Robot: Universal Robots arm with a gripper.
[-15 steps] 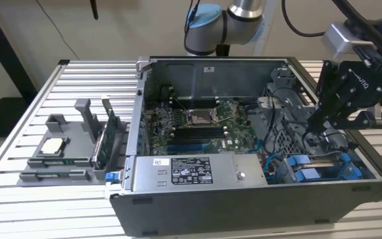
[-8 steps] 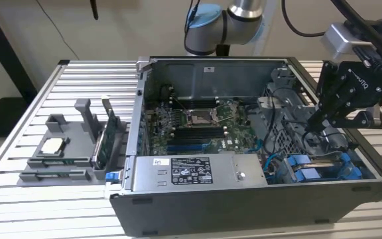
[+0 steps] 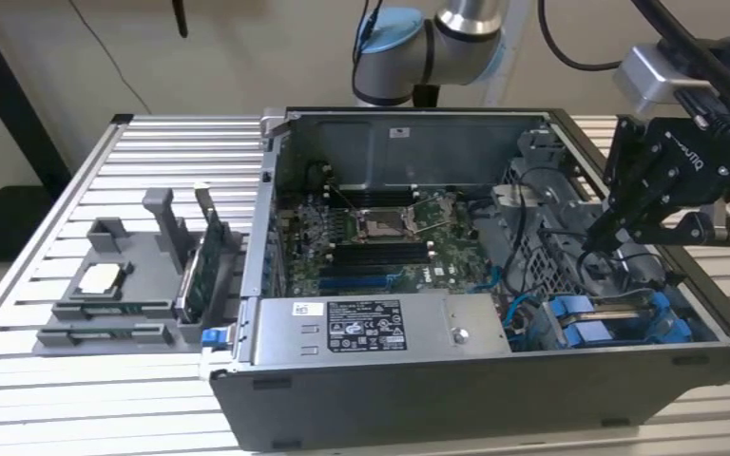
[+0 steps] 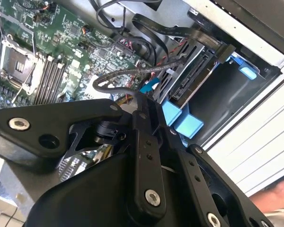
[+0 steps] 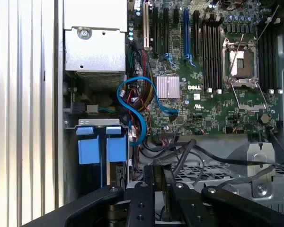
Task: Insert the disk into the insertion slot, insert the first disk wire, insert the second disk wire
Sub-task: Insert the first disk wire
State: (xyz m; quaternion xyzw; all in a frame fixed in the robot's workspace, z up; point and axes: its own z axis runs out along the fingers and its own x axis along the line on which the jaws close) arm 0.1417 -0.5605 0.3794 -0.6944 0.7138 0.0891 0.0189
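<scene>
Spreading beneath everything, the slatted metal worktop [image 3: 35,399] carries the open computer case [image 3: 467,404]. Above the case's end at the exterior view's right hangs the gripper [image 3: 604,239], pointing down into the case. Its jaws are nearly shut, most likely clamped on something. Inside the case, the grey power-supply box [image 3: 365,328] lies along the wall nearest the exterior camera and the motherboard [image 3: 378,237] covers the floor. In the case's corner beside that box sits the insertion slot [image 4: 232,97], with the disk [image 4: 191,78] lying in it and blue carrier tabs [image 5: 116,149] at the mouth; most of the disk's body is hidden. A blue wire [image 5: 132,94] loops inside the case between slot and motherboard, and a black braided wire [image 4: 128,71] curls just beside the gripper; where either ends is hard to make out.
</scene>
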